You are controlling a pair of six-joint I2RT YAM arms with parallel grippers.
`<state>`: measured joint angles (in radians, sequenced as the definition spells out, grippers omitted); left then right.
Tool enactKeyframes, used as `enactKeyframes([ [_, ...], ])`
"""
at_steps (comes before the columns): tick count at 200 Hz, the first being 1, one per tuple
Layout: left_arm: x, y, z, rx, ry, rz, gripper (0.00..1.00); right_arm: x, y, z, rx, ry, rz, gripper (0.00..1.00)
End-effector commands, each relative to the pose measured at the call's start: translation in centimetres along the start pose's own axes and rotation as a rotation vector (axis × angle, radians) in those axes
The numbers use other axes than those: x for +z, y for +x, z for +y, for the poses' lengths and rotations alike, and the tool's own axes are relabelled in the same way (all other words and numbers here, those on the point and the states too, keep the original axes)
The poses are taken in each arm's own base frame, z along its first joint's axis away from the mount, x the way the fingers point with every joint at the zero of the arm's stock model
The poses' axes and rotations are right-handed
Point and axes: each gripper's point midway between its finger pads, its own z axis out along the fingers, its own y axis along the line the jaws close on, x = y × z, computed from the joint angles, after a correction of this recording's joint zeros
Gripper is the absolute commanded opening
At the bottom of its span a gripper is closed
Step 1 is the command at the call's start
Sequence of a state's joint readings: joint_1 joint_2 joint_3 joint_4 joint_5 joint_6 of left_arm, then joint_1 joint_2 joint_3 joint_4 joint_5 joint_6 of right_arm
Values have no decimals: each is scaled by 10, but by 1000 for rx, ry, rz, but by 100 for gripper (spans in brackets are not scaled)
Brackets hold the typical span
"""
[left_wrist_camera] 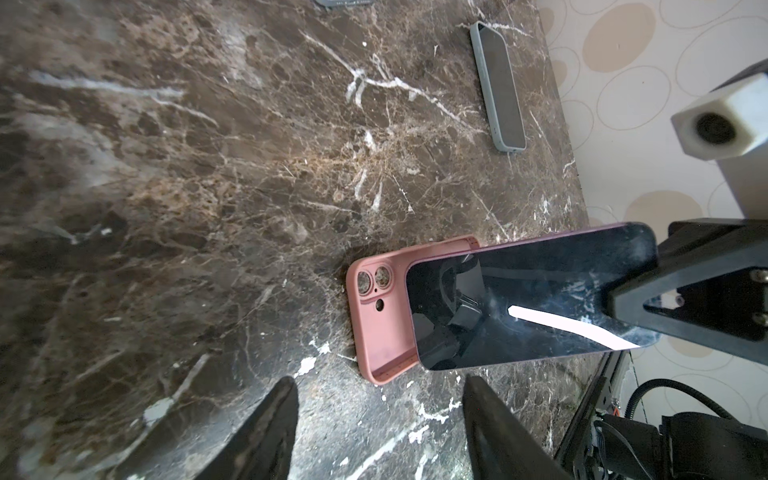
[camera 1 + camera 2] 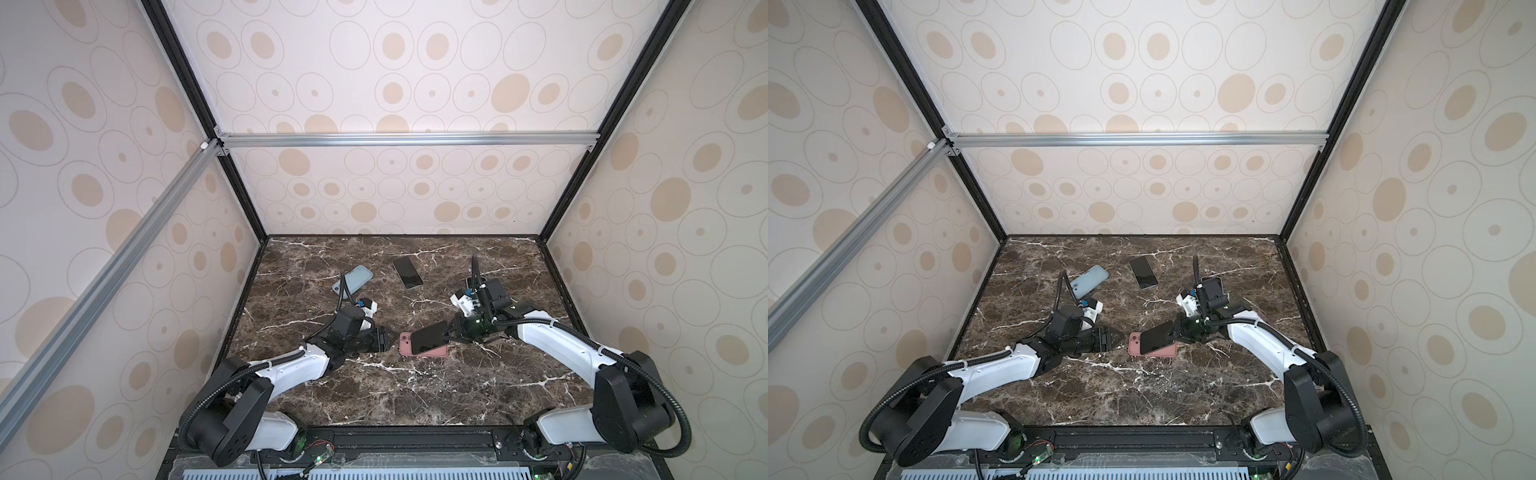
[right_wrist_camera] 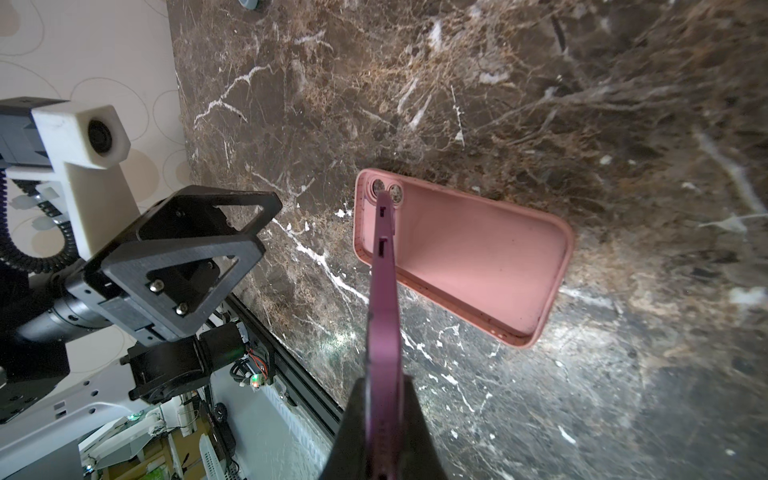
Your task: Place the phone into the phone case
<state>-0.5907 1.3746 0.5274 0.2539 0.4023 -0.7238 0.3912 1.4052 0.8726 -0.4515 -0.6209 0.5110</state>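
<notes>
Right gripper (image 2: pixel 448 334) clamps the phone (image 2: pixel 430 336), tilted over the pink case (image 2: pixel 405 345): insertion is in hand.
On the table (image 2: pixel 415 395) the case lies open-side up near centre. The left gripper (image 2: pixel 388 337), jaws apart and empty, sits at its 9 o'clock. The next move likely means seating the phone's free end at the camera-hole end, then levelling it.

Your left arm (image 2: pixel 286 370) is reaching in from 7 o'clock, and your left pincer (image 2: pixel 390 337) is pointing toward 3 o'clock, its jaws standing apart and gripping nothing. Your right arm (image 2: pixel 552 340) is stretching in from 5 o'clock; your right pincer (image 2: pixel 448 332) is aiming at 9 o'clock, clamping the phone (image 2: pixel 430 336) by one end.
</notes>
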Motion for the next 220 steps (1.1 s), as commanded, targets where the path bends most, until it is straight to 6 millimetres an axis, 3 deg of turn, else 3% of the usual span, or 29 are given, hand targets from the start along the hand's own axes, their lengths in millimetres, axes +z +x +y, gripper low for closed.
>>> enactKeyframes([
  [1,5,-7,-14,12,51,-21,61,3,-3,6,-10,-46,-2,0],
  [137,36,26,-7,-9,87,96,43,16,-1,-6,30,-50,26,0],
  [220,45,32,-8,-12,111,123,35,25,3,-16,64,-48,53,0],
])
